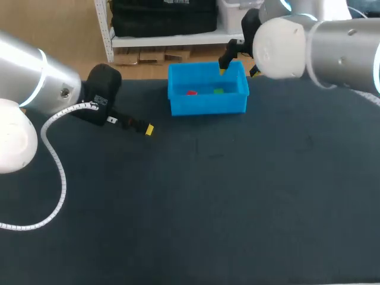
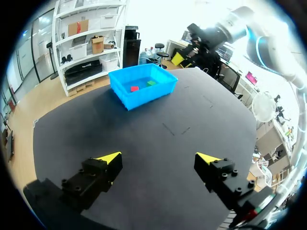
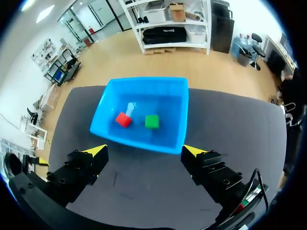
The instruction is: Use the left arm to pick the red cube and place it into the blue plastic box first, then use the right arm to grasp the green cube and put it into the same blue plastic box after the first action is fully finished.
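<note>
- Your dark counter (image 1: 208, 208) carries one open blue plastic box (image 1: 208, 105), standing upright near the far edge.
- You will find the small red cube (image 3: 123, 119) inside that box, resting on its floor.
- The small green cube (image 3: 152, 121) lies in the same box, just beside the red cube and apart from it; neither cube touches a wall.
- Your left hand (image 2: 158, 158) is wide open, its two yellow-tipped fingers (image 2: 109, 157) spread well apart with only bare counter between them. It has hold of nothing.
- The left hand hangs well above the counter, well apart from the box, which lies ahead of it in the left wrist view.
- Your right hand (image 3: 144, 149) is likewise wide open and has hold of nothing.
- In the head view the right hand hangs above the box's far right corner. In the right wrist view the box and both cubes lie ahead of its fingers.
</note>
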Tool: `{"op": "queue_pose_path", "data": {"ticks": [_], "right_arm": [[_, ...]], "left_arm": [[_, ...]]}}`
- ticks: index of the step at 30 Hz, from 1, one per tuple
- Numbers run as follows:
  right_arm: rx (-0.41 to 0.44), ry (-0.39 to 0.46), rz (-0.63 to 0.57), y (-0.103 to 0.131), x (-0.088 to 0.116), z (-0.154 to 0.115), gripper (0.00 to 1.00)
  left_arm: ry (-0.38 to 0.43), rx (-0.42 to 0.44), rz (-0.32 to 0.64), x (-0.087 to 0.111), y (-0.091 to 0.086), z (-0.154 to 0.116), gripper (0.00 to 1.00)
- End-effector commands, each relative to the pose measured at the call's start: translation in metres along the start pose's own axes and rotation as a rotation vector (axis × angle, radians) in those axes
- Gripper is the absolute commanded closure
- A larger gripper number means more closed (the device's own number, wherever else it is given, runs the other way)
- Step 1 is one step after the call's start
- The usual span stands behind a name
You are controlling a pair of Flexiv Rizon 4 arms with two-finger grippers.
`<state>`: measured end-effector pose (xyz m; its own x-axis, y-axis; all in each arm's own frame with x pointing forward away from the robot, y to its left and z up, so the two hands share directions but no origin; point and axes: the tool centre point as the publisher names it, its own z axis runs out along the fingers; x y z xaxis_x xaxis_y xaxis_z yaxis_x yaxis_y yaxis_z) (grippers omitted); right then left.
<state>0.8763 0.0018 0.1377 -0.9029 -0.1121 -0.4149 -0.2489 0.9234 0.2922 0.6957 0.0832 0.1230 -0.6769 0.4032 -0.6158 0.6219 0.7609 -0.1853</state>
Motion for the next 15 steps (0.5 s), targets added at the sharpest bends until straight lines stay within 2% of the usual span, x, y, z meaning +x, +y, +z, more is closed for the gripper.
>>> {"op": "queue_pose_path", "data": {"ticks": [1,7,15], "right_arm": [[0.009,-0.143,0.001,-0.001,0.067,-0.030,0.00],[0.012,-0.148,-0.005,-0.003,0.080,-0.036,0.00],[0.012,-0.148,-0.005,-0.003,0.080,-0.036,0.00]], "left_arm": [[-0.005,0.007,0.003,0.001,0.002,0.000,0.00],[-0.005,0.007,0.003,0.001,0.002,0.000,0.00],[-0.005,0.007,0.003,0.001,0.002,0.000,0.00]]}}
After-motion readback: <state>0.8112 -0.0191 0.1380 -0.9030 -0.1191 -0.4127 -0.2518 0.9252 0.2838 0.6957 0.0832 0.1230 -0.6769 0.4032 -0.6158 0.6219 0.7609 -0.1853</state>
